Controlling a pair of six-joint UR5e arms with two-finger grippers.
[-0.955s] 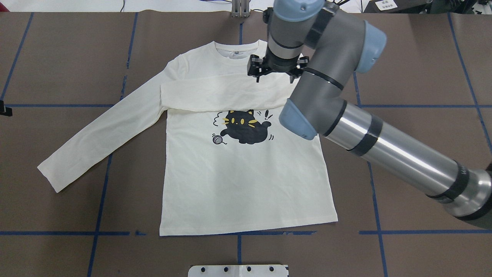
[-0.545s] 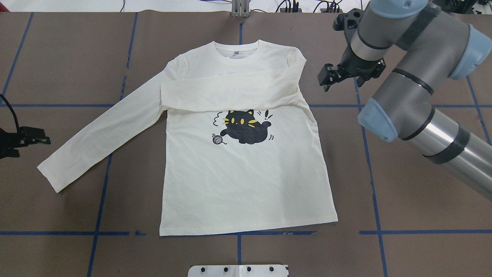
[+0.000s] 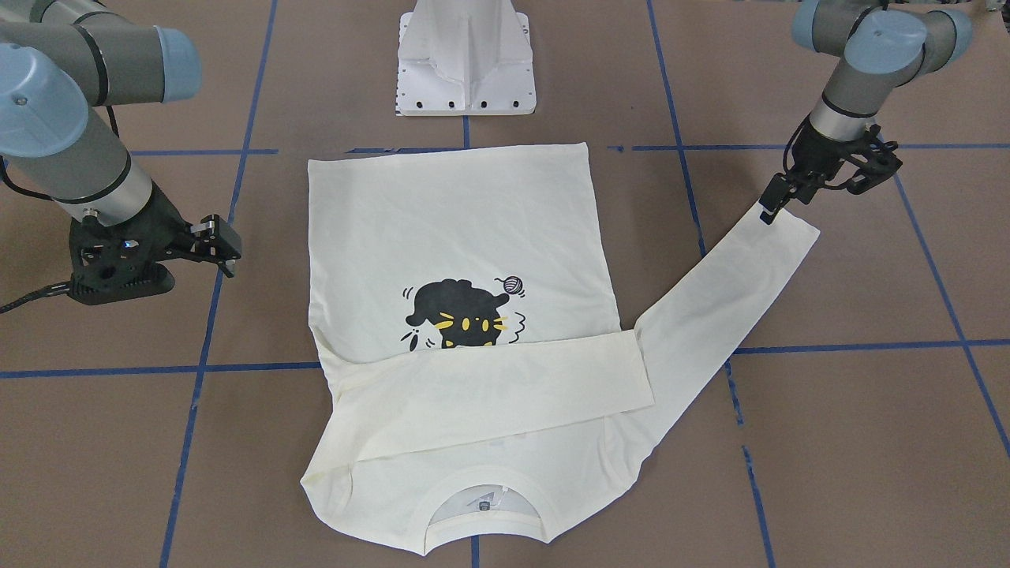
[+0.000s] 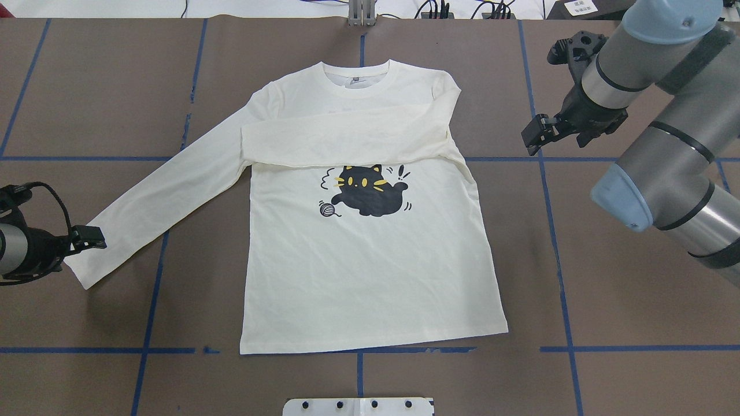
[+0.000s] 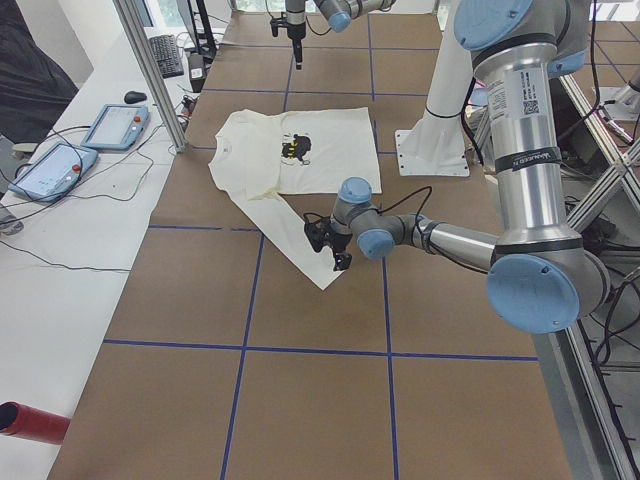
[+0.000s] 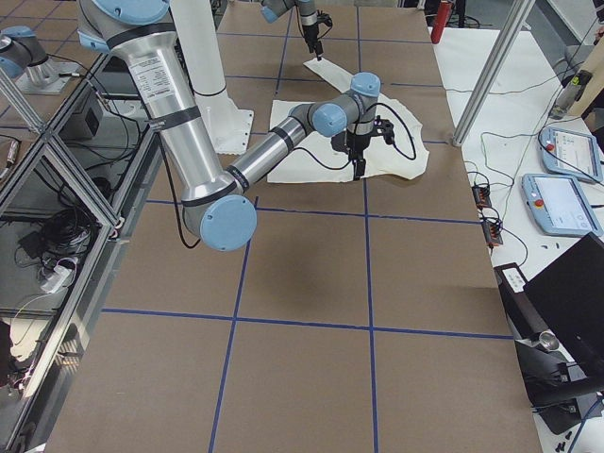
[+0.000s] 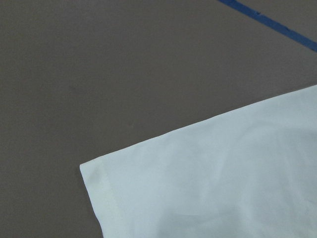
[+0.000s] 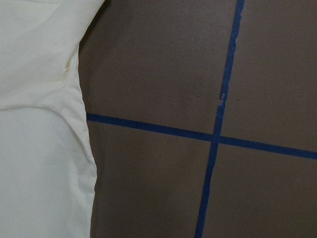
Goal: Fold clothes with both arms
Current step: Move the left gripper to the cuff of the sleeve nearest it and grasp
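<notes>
Overhead, whole T-shirt (image 4: 370,277), left wrist, cuff (image 7: 104,198) only

- You will find no word, brand or number that can be read in any view.
- On the T-shirt (image 4: 370,277), one black exclamation mark (image 4: 400,171) stands beside the cat print (image 4: 370,199). It lies between the jaws of the left gripper (image 3: 824,175) and the right gripper (image 4: 572,127), well apart from both.
- The neck tag (image 4: 355,79) and a sticker (image 5: 527,98) on the left arm (image 5: 530,200) are too small to read.
</notes>
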